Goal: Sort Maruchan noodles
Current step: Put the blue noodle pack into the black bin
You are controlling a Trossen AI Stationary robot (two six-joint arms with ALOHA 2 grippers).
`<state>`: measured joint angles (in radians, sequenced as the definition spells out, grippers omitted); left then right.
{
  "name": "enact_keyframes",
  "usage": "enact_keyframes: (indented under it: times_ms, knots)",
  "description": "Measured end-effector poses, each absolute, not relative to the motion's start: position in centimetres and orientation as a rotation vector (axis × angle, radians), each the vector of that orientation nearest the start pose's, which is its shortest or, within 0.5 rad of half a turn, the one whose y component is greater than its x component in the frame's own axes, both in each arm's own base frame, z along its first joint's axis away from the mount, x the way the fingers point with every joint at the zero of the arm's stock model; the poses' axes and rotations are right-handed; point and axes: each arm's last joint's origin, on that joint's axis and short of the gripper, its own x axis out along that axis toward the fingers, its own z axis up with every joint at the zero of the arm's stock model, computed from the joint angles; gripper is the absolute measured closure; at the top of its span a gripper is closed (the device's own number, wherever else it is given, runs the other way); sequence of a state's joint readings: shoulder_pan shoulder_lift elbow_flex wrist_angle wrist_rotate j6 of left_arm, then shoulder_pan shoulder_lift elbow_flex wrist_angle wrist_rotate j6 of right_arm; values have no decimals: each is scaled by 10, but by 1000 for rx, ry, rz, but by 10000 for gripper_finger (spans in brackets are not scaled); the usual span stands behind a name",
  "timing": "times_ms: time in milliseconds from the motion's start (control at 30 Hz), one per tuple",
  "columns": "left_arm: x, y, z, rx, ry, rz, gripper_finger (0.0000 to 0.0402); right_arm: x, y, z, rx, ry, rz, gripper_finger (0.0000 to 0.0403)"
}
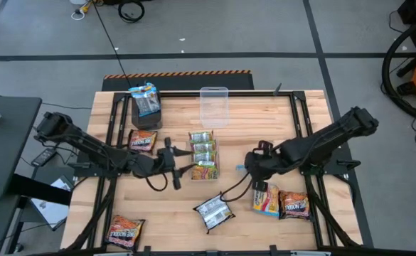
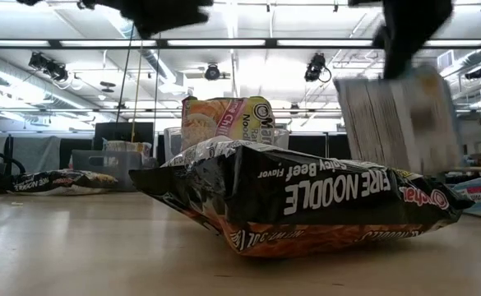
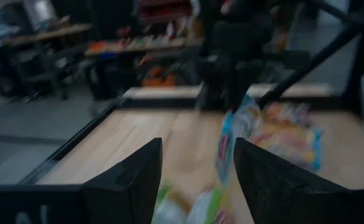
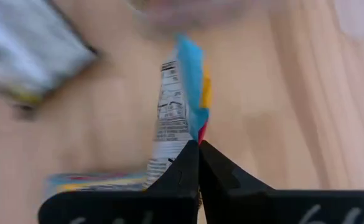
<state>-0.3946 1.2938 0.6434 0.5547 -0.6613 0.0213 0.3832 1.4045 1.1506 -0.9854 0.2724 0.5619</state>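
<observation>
Hanging edge-down (long axis vertical), blue packet (image 4: pixel 191 93) pinched by right gripper (image 4: pixel 198 163).

A pale wooden table (image 1: pixel 179 135) is seen, with a clear bin (image 1: pixel 214 107) standing near its far edge. Nearer than the bin, a bin of yellow-green packets (image 1: pixel 203 155) is set. Dark packets (image 1: pixel 141 140) lie left of it, and a silver-backed packet (image 1: pixel 214 212) nearer still.
</observation>
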Motion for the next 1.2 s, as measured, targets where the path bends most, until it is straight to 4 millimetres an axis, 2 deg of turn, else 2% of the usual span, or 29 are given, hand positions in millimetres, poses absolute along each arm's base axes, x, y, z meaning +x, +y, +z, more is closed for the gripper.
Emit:
enact_keyframes:
  times_ms: [133,267,333,433,533,767,900,1000,1200]
  knots:
    - [279,-92,253,92,61,215,184,248,92,292,146,1117,-131,398]
    - [314,-95,268,116,39,137,154,254,94,296,158,1103,-30,398]
    - [331,-96,269,121,44,71,142,257,96,296,135,1077,0,398]
    - [354,-97,264,102,53,-18,135,263,99,299,118,1011,46,398]
    - [372,-98,254,73,85,-19,136,267,105,303,102,943,95,398]
    - [395,-103,231,101,147,-37,152,270,109,305,90,893,109,398]
    - [396,-103,228,86,177,-43,169,271,109,304,66,880,70,398]
    - [396,-100,225,43,209,-33,197,272,109,304,65,874,65,398]
    - [396,-95,224,18,235,-15,305,273,107,305,27,843,-19,376]
